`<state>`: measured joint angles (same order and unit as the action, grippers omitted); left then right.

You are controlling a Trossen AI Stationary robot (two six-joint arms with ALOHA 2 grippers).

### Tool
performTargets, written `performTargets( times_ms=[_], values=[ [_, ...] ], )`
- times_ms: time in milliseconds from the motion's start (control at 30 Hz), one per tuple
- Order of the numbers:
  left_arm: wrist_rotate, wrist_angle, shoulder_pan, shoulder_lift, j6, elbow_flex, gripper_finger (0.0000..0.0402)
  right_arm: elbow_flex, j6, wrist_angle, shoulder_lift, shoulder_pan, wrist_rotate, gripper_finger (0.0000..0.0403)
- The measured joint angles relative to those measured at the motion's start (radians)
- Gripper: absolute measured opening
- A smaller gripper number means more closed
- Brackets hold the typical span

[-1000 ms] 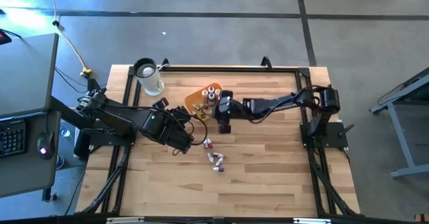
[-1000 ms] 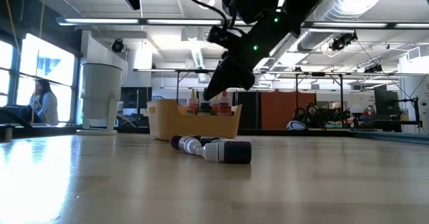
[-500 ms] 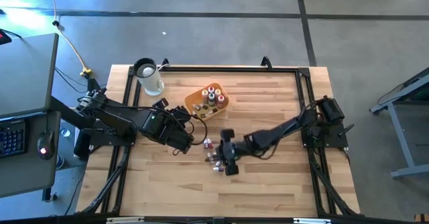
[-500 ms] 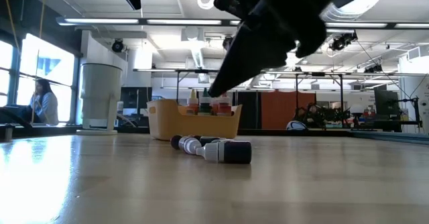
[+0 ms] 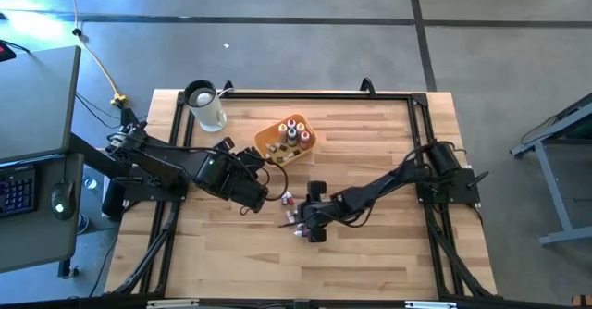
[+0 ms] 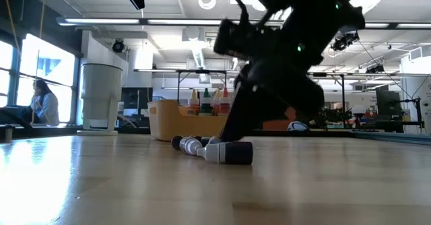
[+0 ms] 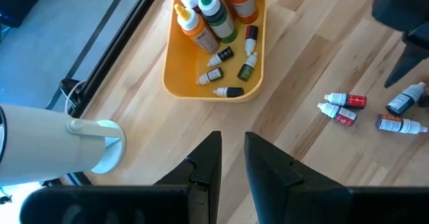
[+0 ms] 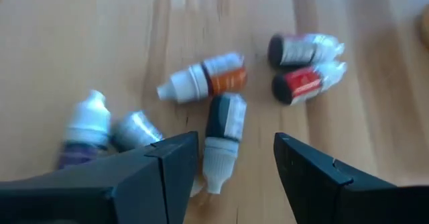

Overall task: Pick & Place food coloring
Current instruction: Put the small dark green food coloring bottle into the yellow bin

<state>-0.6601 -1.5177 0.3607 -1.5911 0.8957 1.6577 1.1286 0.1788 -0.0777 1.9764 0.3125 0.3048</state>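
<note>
While spread, right end effector [image 8: 234, 163] over bottles [image 8: 224, 127]

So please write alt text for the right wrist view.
The open right gripper hovers over a dark bottle lying on the wooden table, between its fingers. Five other small bottles lie scattered nearby.

Loose bottles [image 5: 294, 218] on table: mere specks from above, colours unreadable, partly under right gripper [image 5: 308, 228]. Low view: dark arm [image 6: 283, 63] blocks tray's [image 6: 168, 120] right end, part of bottle row [image 6: 215, 151]. Right wrist view: bottles [image 8: 224, 127] motion-blurred, labels illegible; one behind finger [image 8: 157, 167]. Left wrist view: jug [image 7: 47, 143] cropped at frame edge; dark arm [image 7: 405, 23] cropped at corner.
</note>
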Motion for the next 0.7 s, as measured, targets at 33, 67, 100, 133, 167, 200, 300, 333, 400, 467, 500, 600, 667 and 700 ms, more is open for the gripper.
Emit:
performTargets(
  times_ms=[33, 67, 100, 133, 167, 200, 300, 333, 400, 467, 500, 600, 667, 700],
  values=[
    [0.000, 0.000, 0.000, 0.000, 0.000, 0.000, 0.0062, 0.000, 0.001, -0.001, 0.011, -0.004, -0.006, 0.0191],
    [0.001, 0.000, 0.000, 0.000, 0.000, 0.000, 0.0062, 0.000, 0.001, 0.003, 0.021, -0.007, -0.015, 0.0191],
    [0.001, 0.000, 0.000, 0.000, 0.000, 0.000, 0.0062, 0.001, -0.002, 0.004, 0.027, -0.012, -0.023, 0.0191],
    [0.001, 0.000, 0.000, 0.000, 0.000, 0.000, 0.0062, 0.002, -0.001, 0.008, 0.032, -0.016, -0.025, 0.0191],
    [0.001, 0.000, 0.000, 0.000, 0.000, 0.000, 0.0062, 0.002, -0.002, 0.006, 0.034, -0.019, -0.027, 0.0190],
    [0.001, 0.000, 0.000, 0.000, 0.000, 0.000, 0.0062, 0.003, -0.006, 0.004, 0.036, -0.023, -0.026, 0.0189],
    [0.002, 0.000, 0.000, 0.000, 0.000, 0.000, 0.0062, 0.002, -0.059, 0.002, 0.034, -0.034, -0.017, 0.0179],
    [0.002, 0.001, 0.000, 0.000, 0.000, 0.000, 0.0062, 0.002, -0.069, 0.004, 0.033, -0.037, -0.015, 0.0173],
    [0.002, 0.000, 0.000, 0.000, 0.000, 0.000, 0.0062, 0.002, -0.073, 0.007, 0.033, -0.052, -0.041, 0.0157],
    [0.002, 0.000, 0.000, 0.000, 0.000, 0.000, 0.0062, 0.002, -0.087, 0.008, 0.031, -0.070, -0.084, 0.0134],
    [0.002, 0.000, 0.000, 0.000, 0.000, 0.000, 0.0062, 0.002, -0.096, 0.010, 0.031, -0.079, -0.104, 0.0122],
    [0.002, 0.000, 0.000, 0.000, -0.009, 0.000, 0.0062, 0.010, -0.145, 0.009, 0.028, -0.111, -0.169, 0.0083],
    [0.002, 0.000, 0.000, 0.000, -0.025, 0.000, 0.0062, 0.026, -0.192, 0.004, 0.023, -0.137, -0.190, 0.0064],
    [0.002, 0.000, 0.000, 0.000, -0.031, 0.000, 0.0062, 0.034, -0.216, -0.002, 0.017, -0.153, -0.194, 0.0063]
  ],
)
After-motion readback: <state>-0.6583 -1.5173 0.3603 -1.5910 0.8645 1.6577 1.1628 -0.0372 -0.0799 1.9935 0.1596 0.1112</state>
